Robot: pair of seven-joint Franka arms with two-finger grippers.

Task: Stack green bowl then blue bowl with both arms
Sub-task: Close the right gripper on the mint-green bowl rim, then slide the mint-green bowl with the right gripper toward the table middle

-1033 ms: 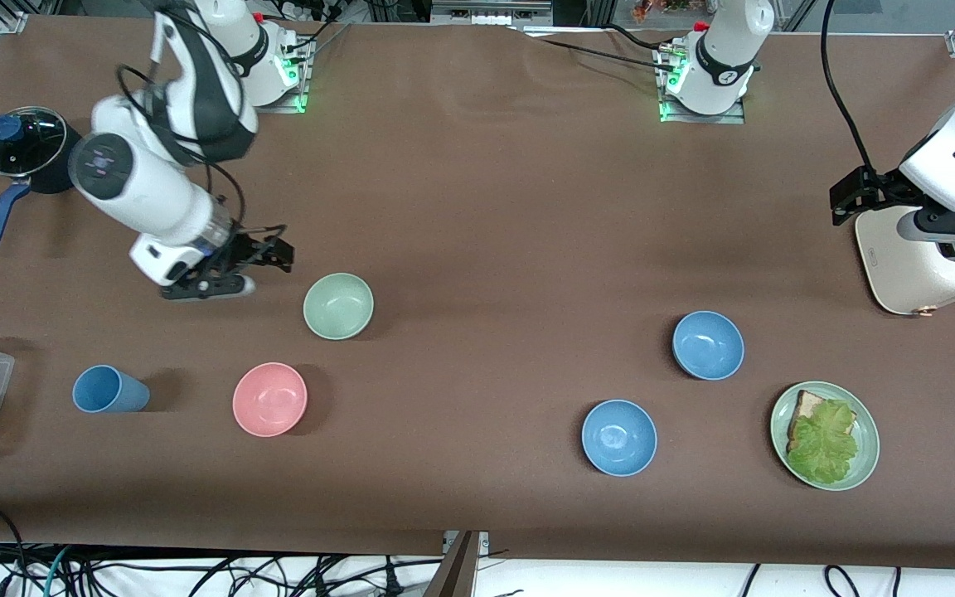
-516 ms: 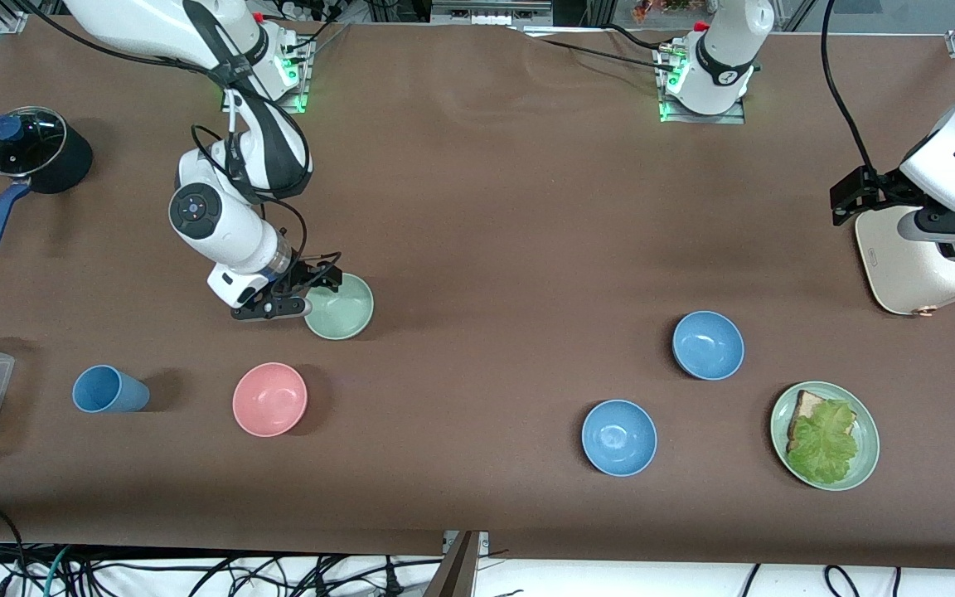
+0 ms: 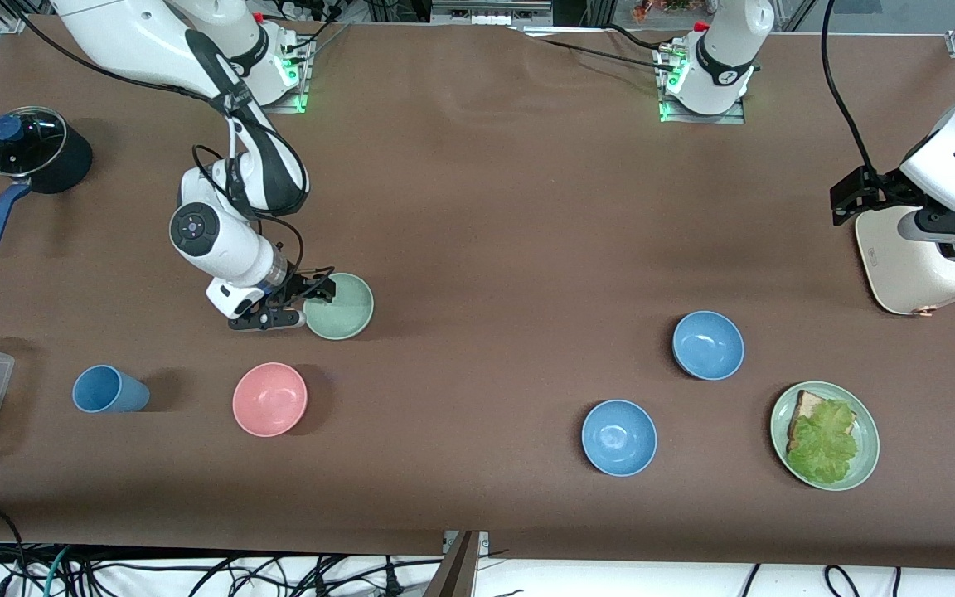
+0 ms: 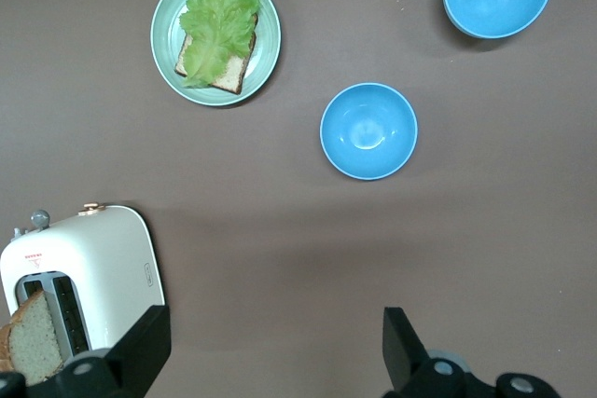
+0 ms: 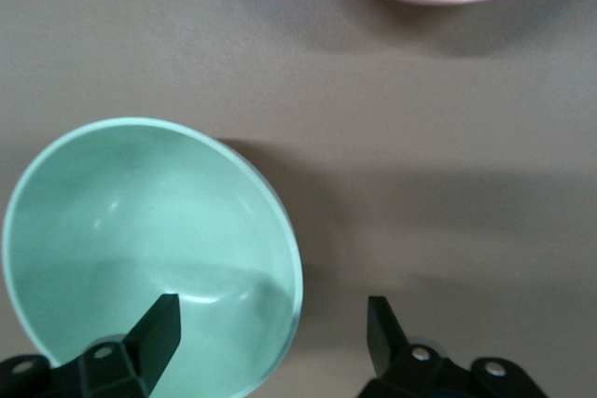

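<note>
The green bowl [image 3: 339, 306] is a small round bowl, pale mint and glossy, standing upright and hollow side up on the brown table [image 3: 494, 207] toward the right arm's end. Its inside is plain, with soft highlights showing in the right wrist view [image 5: 154, 249]. The pink bowl [image 3: 269, 399] of the same size sits nearer to the front camera than the green one, apart from it, and a blue cup [image 3: 109, 390] stands upright beside the pink bowl, closer to the table's end.

The right gripper [image 3: 302, 303] is down at the green bowl's rim on the side toward the right arm's end. Its jaws are open and straddle the rim: one finger [image 5: 154, 328] is inside the bowl, the other [image 5: 382, 328] outside over the table, with the wall between them and not yet clamped. Half a second ago the gripper sat slightly higher at this same rim; a second ago it was well away from the bowl, closer to the pot [image 3: 30, 149].

Two blue bowls lie toward the left arm's end, one [image 3: 708, 345] farther from the front camera than the other [image 3: 619, 437]; neither has shifted. A plate [image 3: 865, 464] with bread and lettuce is beside them.

The left gripper [image 4: 270, 347] waits over the toaster [image 3: 917, 265], jaws wide apart and empty, as before.
</note>
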